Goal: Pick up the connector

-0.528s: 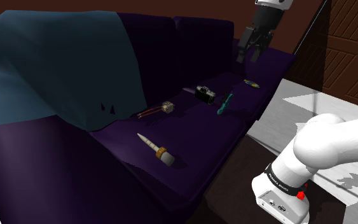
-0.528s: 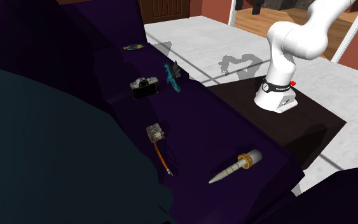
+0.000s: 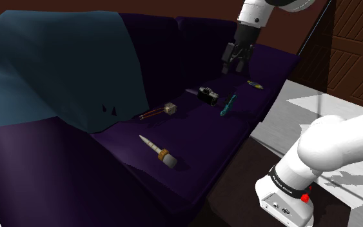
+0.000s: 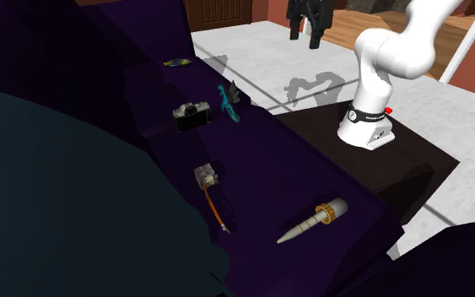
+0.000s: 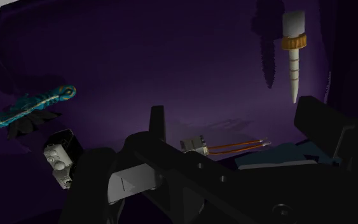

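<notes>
Dark purple sofa (image 3: 199, 135), a teal blanket (image 3: 57, 58) draped over the end at the shoulder view's left. White arm (image 3: 341, 138) reaches up over the seat. Gripper (image 3: 233, 63) hangs high above the far cushion, fingers apart, holding nothing. On the seat are a pale tapered tool (image 3: 157, 148), a camera (image 3: 207, 95) and the connector (image 3: 169, 109). The connector rests mid-seat near the blanket's edge, well apart from the gripper, down and toward the shoulder view's left, beyond the camera. Its orange wires trail from the pale block toward the blanket, and that line is the long axis. Judgement: descend past the camera and close across the block, not along the wires.
</notes>
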